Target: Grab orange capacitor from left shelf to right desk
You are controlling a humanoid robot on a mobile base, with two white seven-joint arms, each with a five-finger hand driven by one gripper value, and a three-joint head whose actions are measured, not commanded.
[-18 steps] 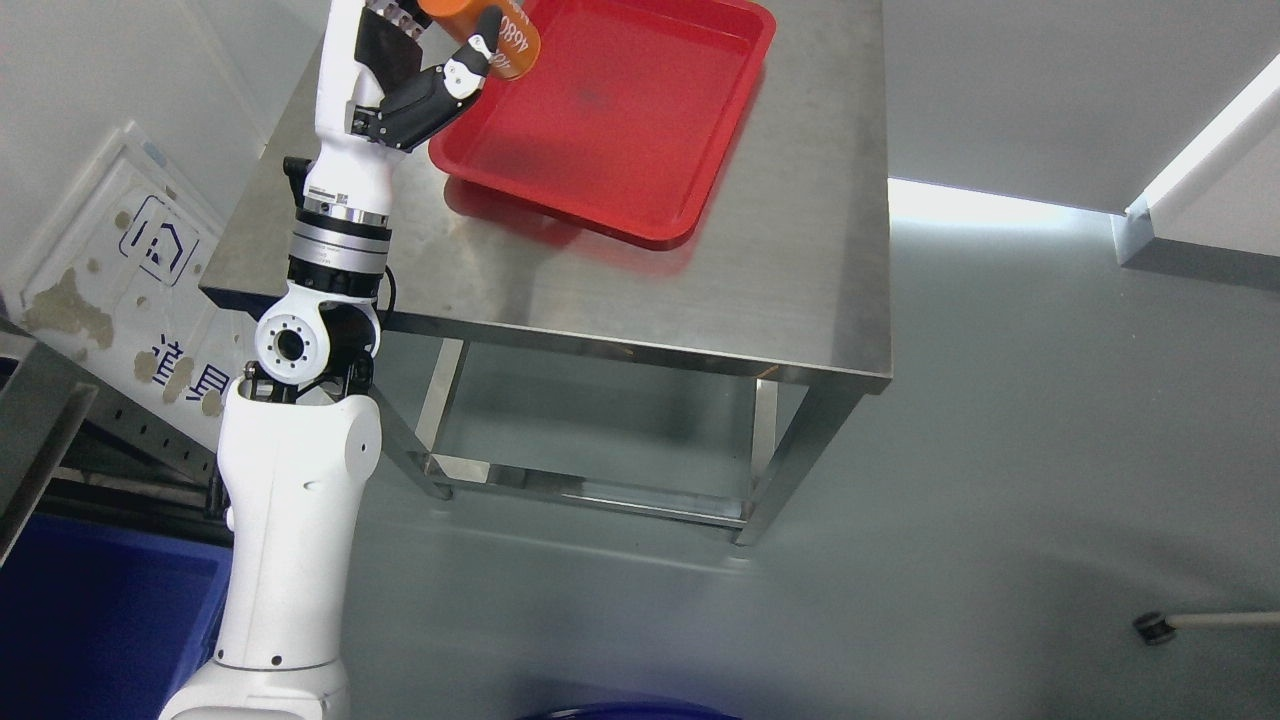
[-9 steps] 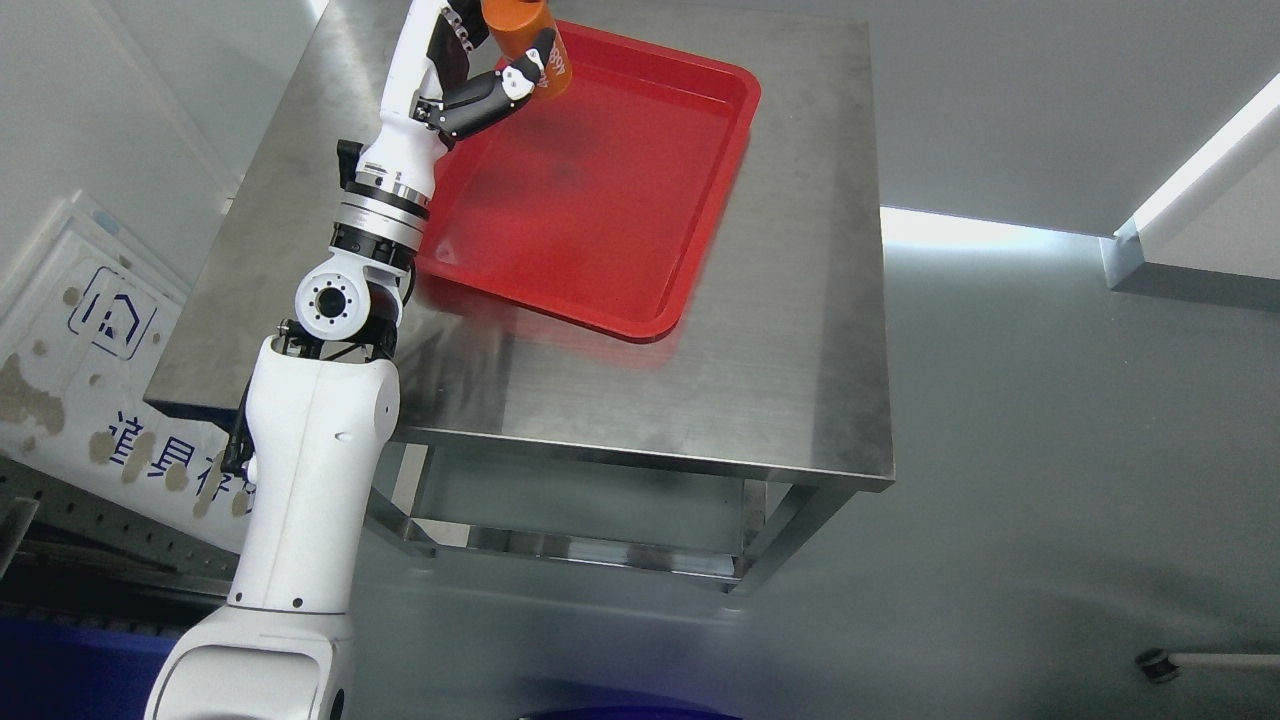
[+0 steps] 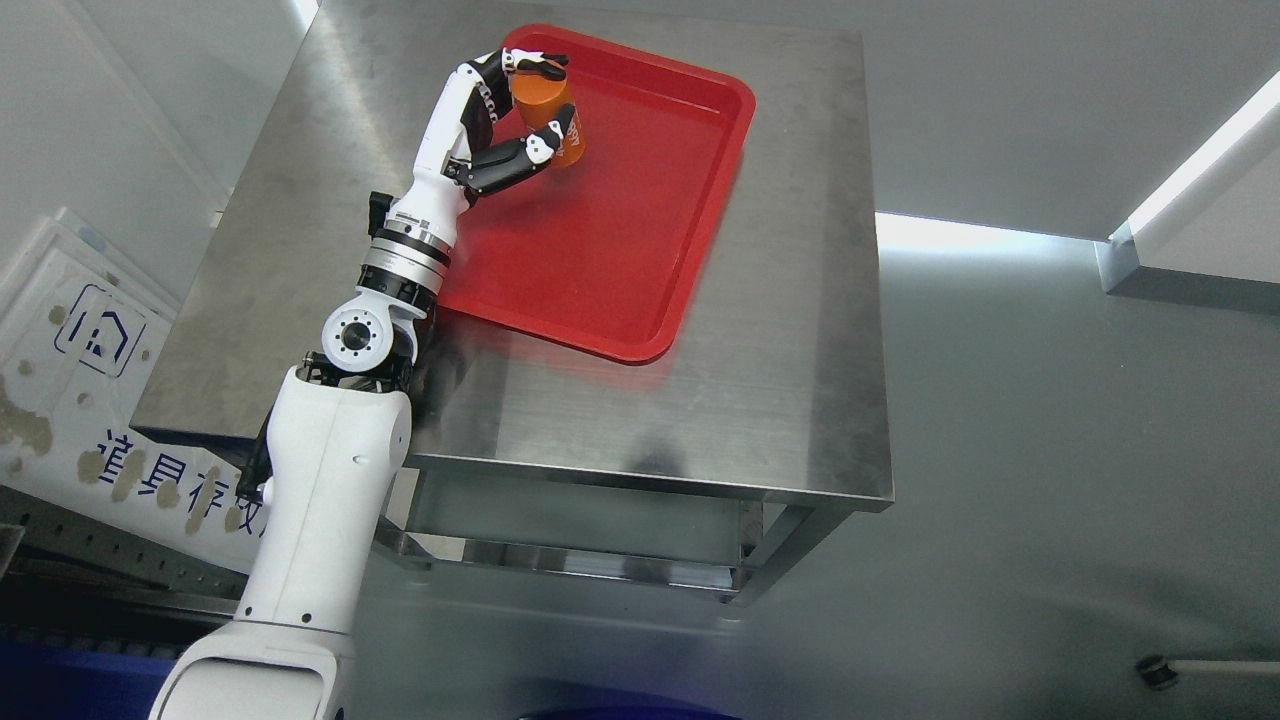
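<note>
An orange capacitor (image 3: 545, 108), a short cylinder with pale print on its side, is held over the far left part of a red tray (image 3: 640, 240). My left hand (image 3: 535, 105) is shut on it, thumb below and fingers curled over its top. I cannot tell whether the capacitor touches the tray floor. The tray lies on a steel desk (image 3: 780, 400). The white left arm rises from the lower left edge of the picture. The right arm does not show.
The desk has a lower rail (image 3: 590, 525) between its legs. A white signboard (image 3: 80, 400) with blue characters leans at the left. A small caster on a rod (image 3: 1160, 668) lies on the grey floor at the lower right.
The camera has shifted, so the desk sits lower and fuller in the picture. Relative to the tray, the left hand with the capacitor has come down and further in over its left part.
</note>
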